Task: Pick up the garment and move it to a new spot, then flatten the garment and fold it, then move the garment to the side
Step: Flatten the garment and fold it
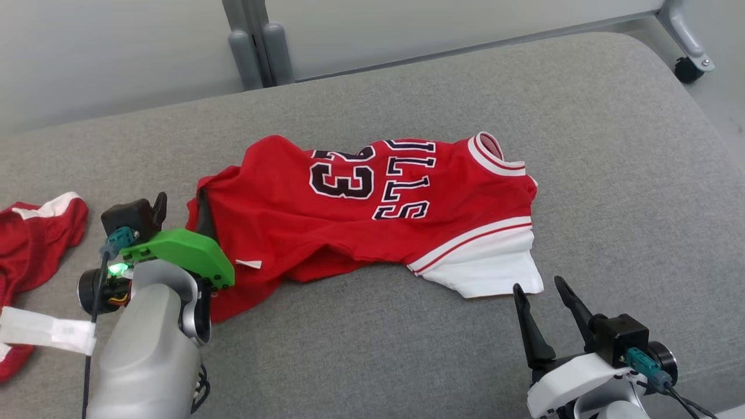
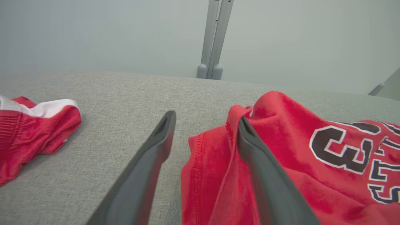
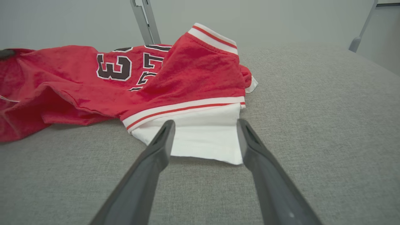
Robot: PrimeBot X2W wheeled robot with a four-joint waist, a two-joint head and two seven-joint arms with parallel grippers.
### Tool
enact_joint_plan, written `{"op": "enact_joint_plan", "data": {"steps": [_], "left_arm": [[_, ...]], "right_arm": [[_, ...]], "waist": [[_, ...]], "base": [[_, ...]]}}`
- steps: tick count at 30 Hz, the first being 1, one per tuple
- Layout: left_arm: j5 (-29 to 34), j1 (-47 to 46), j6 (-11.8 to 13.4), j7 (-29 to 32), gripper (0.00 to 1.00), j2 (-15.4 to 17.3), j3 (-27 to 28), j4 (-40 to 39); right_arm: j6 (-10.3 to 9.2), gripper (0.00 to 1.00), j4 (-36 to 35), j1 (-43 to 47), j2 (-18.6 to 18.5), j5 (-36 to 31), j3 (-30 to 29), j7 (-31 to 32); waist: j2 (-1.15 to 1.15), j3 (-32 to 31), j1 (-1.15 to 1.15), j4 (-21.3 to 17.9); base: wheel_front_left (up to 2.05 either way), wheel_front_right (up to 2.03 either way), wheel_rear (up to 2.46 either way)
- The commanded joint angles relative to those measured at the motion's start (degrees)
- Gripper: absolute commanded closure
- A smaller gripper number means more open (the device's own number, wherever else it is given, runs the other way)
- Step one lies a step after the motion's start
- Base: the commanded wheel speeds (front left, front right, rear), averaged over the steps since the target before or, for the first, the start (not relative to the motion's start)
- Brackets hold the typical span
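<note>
The garment (image 1: 349, 227) is a red jersey with dark "23" lettering and a white sleeve, lying crumpled on the grey cushion (image 1: 407, 349). My left gripper (image 1: 181, 210) is open at its left hem. In the left wrist view that gripper (image 2: 206, 118) has one finger over bare cushion and the other lying along a raised fold of the garment (image 2: 281, 140), with the hem edge between them. My right gripper (image 1: 539, 285) is open just in front of the white sleeve. Seen from the right wrist, its fingers (image 3: 206, 122) straddle the sleeve's near edge of the garment (image 3: 193, 72).
A second red and white piece of clothing (image 1: 35, 233) lies at the far left, also in the left wrist view (image 2: 31, 125). Grey frame posts (image 1: 259, 46) stand behind the cushion, and a caster wheel (image 1: 687, 68) at the back right. The cushion curves away to the right.
</note>
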Motion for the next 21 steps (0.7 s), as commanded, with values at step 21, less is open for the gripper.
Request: {"op": "enact_joint_plan", "data": {"steps": [21], "left_arm": [[9.4,24.4,-1.1,0.0,0.0,-1.5,8.2,-28.8]], "right_arm": [[-0.09,0.0,0.6,2.6,-0.2,0.6,-3.7,0.3]], "waist": [[0.0,-6.1,0.0,3.9]], "base": [[0.0,0.0,0.0]]}}
